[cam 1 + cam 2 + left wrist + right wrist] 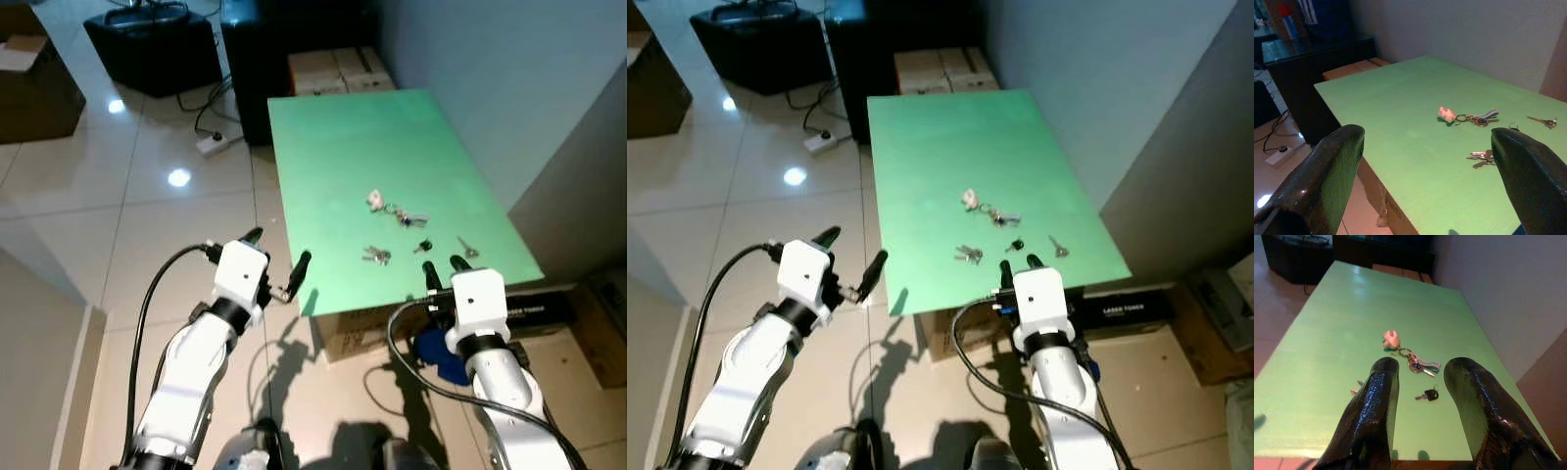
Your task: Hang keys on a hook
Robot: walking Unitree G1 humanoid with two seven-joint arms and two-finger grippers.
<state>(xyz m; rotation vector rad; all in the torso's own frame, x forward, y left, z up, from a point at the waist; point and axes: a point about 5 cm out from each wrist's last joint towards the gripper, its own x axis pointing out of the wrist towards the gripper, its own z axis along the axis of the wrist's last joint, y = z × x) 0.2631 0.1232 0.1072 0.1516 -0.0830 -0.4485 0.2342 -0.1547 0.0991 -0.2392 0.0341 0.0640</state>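
- Right gripper point(442, 265) hangs just over the near edge of the green table point(343, 137), fingers parted with nothing between them; the right wrist view looks straight along them toward the keys, which suggests it is lined up for a reach forward.
- Left gripper point(277, 251) sits off the table's near left corner, at about 8 o'clock from the keys, spread wide and empty. It looks to be held clear rather than working.
- Key bunch with the pink charm point(376, 200) lies flat near the table's middle, its ring and keys trailing toward 4 o'clock from the charm.
- Black-headed key point(1429, 394) lies nearest the right gripper, straight ahead at 12 o'clock between its fingers in the right wrist view.
- Small silver bunch point(376, 256) lies at 10 o'clock from the right gripper, and a single key point(467, 247) at about 1 o'clock.
- All the keys lie apart from one another on the table, so each can probably be picked without disturbing the rest.
- No hook can be made out, so hanging is judged a long way off; grasping comes first.
- Cardboard boxes point(338, 70) stand beyond the table's far end.
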